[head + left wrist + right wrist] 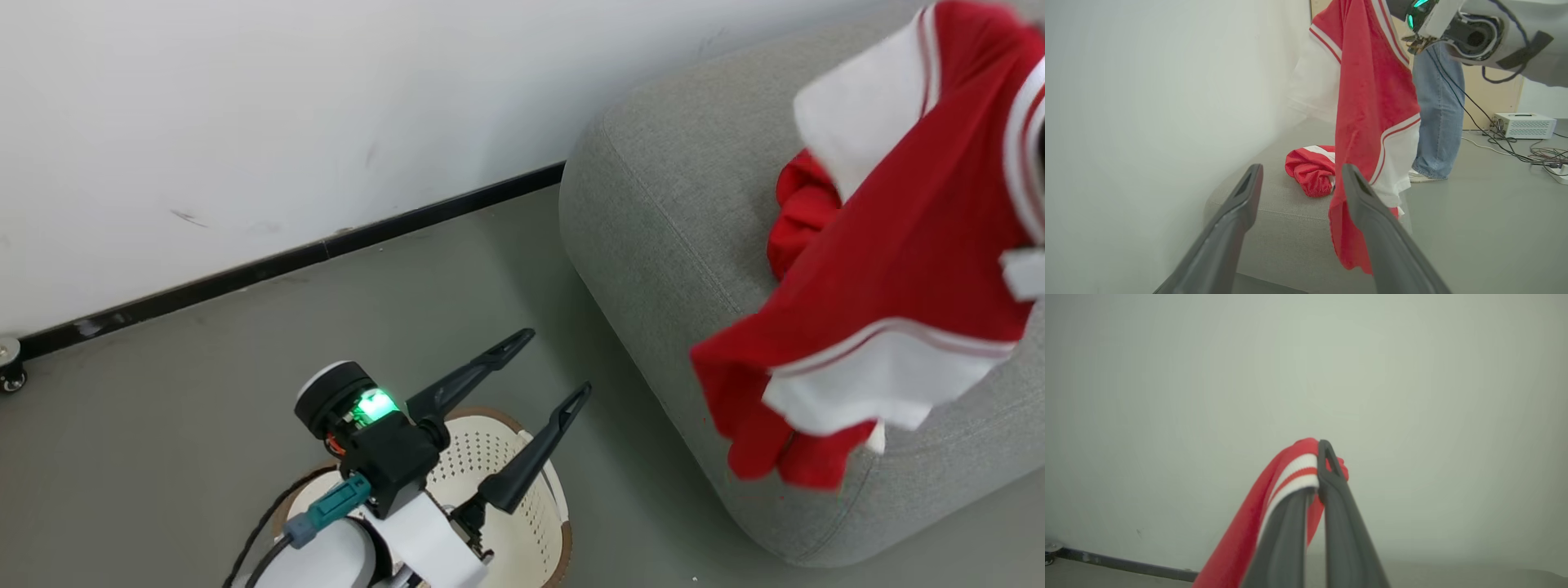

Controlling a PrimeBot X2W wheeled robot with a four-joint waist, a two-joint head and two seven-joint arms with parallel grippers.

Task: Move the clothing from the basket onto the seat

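A: Head view?
B: Left gripper (pixel 555 361) is hovering over the basket (pixel 535 523), fingers apart. Basket is sitting on the floor (pixel 245 327) near the seat (pixel 653 220). Clothing (pixel 890 269) is hanging above the seat; a second piece (pixel 804 216) is lying on it.
A: Left wrist?
B: Those fingers are standing apart, pointing at the seat. Clothing is dangling from the right arm (pixel 1478 32), low end showing against the seat's side. A person's legs (pixel 1437 114) are standing behind.
A: Right wrist?
B: Right gripper (pixel 1316 469) is clamping the clothing's striped trim, fingers together on it, fabric draping down-left, wall (pixel 1412 375) behind.
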